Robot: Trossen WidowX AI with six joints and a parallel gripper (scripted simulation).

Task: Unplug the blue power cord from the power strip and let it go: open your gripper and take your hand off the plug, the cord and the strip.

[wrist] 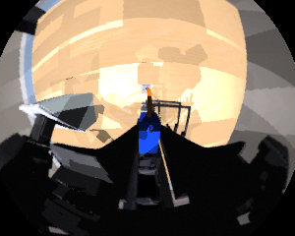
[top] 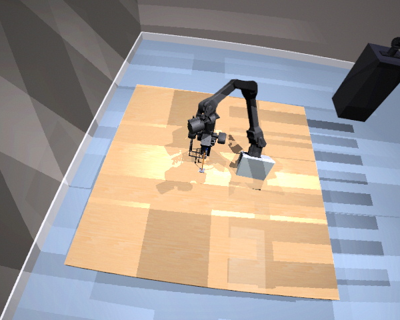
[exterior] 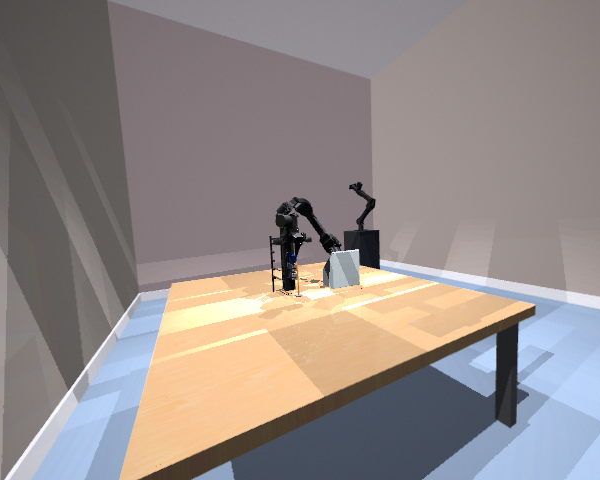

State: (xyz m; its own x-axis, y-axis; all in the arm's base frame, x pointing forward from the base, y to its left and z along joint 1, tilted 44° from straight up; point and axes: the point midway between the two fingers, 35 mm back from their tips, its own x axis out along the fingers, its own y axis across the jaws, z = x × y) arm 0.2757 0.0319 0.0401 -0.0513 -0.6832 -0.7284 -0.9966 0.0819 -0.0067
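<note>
My gripper point(top: 206, 149) point(wrist: 148, 128) points down over the middle of the table. By the wrist view it is shut on the blue plug point(wrist: 148, 140) point(exterior: 293, 257). The plug stays above the table top, beside a tall black upright body point(exterior: 288, 279) that reaches down to the table. I cannot tell whether that body is the power strip, nor whether the plug sits in a socket. The fingers hide much of this. A thin orange line point(top: 203, 161) point(exterior: 297, 279) runs from near the plug down to a small pale foot point(top: 201, 170) point(wrist: 147, 88).
A thin black open frame point(top: 191, 149) point(exterior: 273, 263) point(wrist: 189, 115) stands close beside the gripper. A pale box-like block point(top: 255, 167) point(exterior: 344, 268) point(wrist: 71, 109) stands at the arm's base. A second arm point(exterior: 365, 206) stands on a dark pedestal point(top: 369, 83) point(exterior: 362, 248) beyond the table.
</note>
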